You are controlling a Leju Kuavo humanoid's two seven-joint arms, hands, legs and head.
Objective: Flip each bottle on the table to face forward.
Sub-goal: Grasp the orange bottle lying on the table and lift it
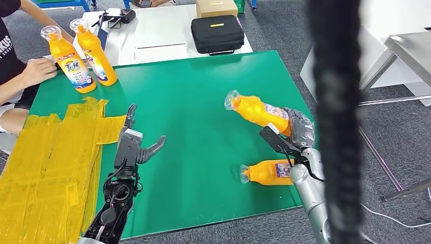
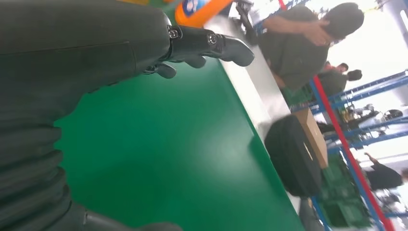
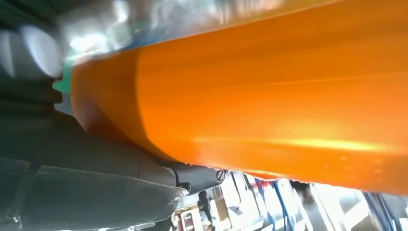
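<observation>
right hand [image 1: 299, 127] is wrapped round the lower body of an orange bottle [image 1: 256, 110], lifted off the green table [image 1: 193, 107] and tilted, clear cap pointing up-left toward the table's middle. in the right wrist view the orange wall sits tight against the palm, so the hold looks firm, tho i can't tell how the fingers lie on the far side

left hand [image 1: 133, 145] hovers over the mat near the yellow tape patch [image 1: 56, 162], fingers spread, holding nothing

a 2nd bottle [image 1: 267, 172] lies on its side just in front of the right forearm, label partly up. two more bottles [image 1: 81, 56] stand upright at the far left corner w/ labels facing the robot, beside a person's hand [image 1: 38, 70]

step in hand, as i read it: stand the held bottle up w/ label to the front. to do it well:
- bring the base down first, flat & square, not on an edge
- roll the wrist so the printed label ends up toward the robot, like the two standing ones
- pick a spot well apart from the lying bottle so the forearm doesn't knock it
- release only once it's settled; tall narrow shape prob tips easily
- keep the left hand out of the way
</observation>
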